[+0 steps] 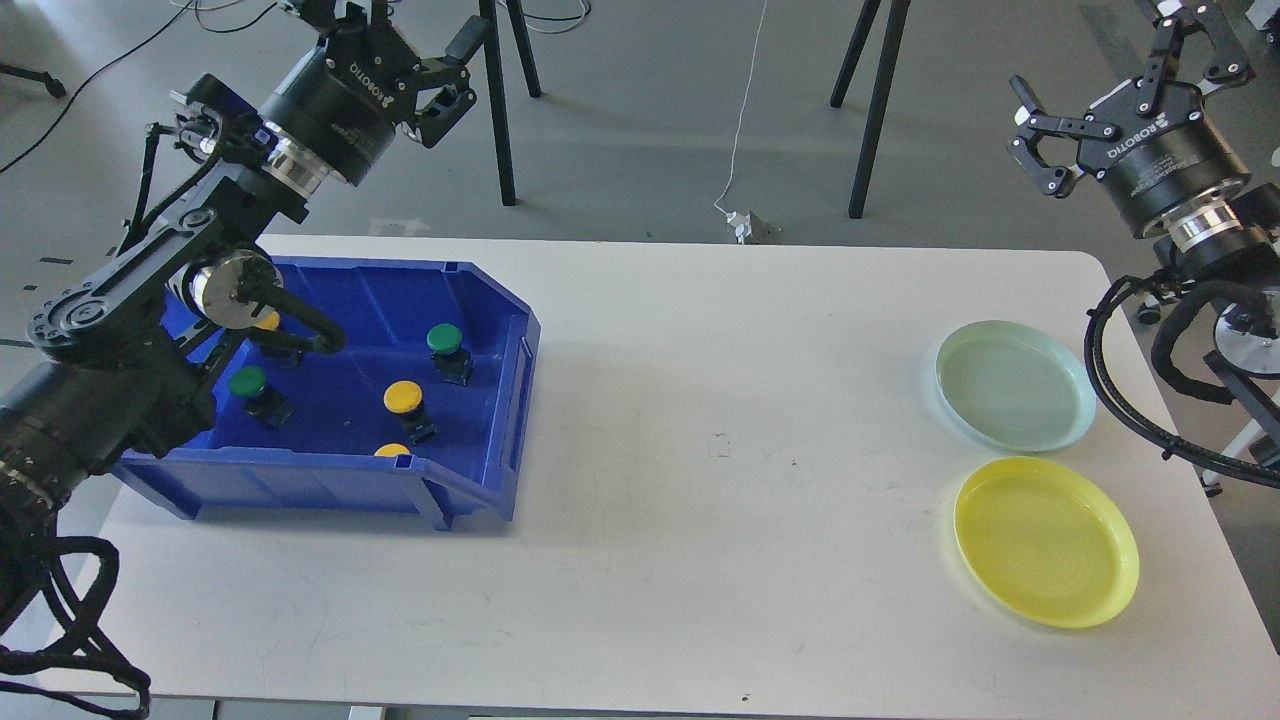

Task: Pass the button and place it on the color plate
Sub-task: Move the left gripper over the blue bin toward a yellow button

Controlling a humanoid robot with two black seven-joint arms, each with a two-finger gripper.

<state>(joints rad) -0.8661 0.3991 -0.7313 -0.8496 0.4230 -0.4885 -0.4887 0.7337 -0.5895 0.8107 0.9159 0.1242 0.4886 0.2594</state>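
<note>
Left arm [120, 330] half-hiding blue bin [480, 450] of buttons [403, 398]; left gripper [410, 50] and right gripper [1110, 75] both spread wide, empty.

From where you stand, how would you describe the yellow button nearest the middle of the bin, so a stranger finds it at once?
Look at the blue bin on the left part of the white table. Near its middle stands a yellow button on a dark base, just below and left of a green button. Unlike the other yellow ones, it is in full view, hidden by neither the arm nor the front wall.
</note>
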